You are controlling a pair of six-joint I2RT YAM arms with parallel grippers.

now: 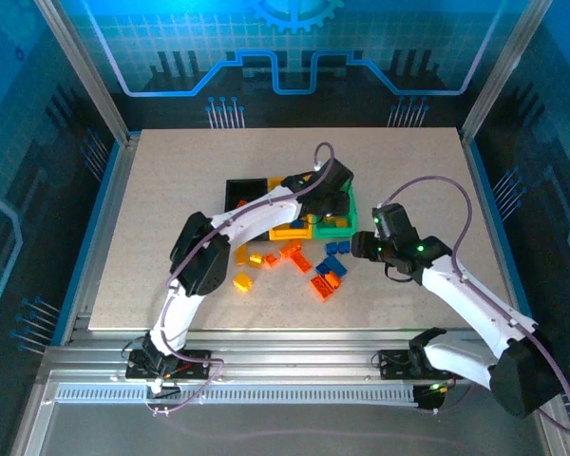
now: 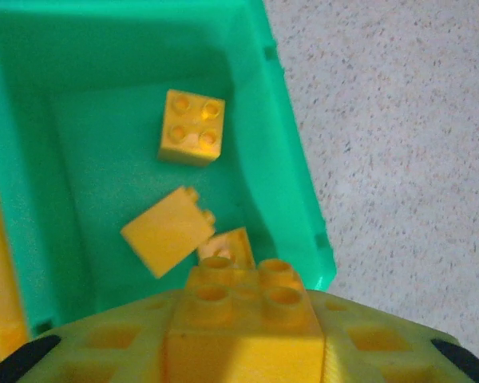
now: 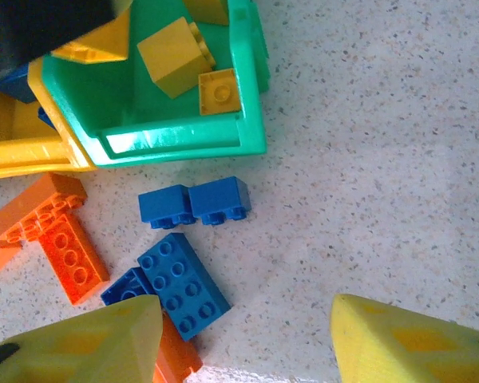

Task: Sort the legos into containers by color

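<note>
Over the green bin, our left jaws hold a yellow brick; our right jaws hang wide apart above blue bricks on the desk.

Pale beige tabletop, rectangular, flecked with dark specks when seen close. Edged left and right by blue trim and silver framing. Behind it, a glowing blue back panel printed with a grid, angular circuit lines and a gear emblem at top centre. Slanting up from the far corners, two aluminium posts. Along the near edge, grooved metal rails and a white slotted strip.
</note>
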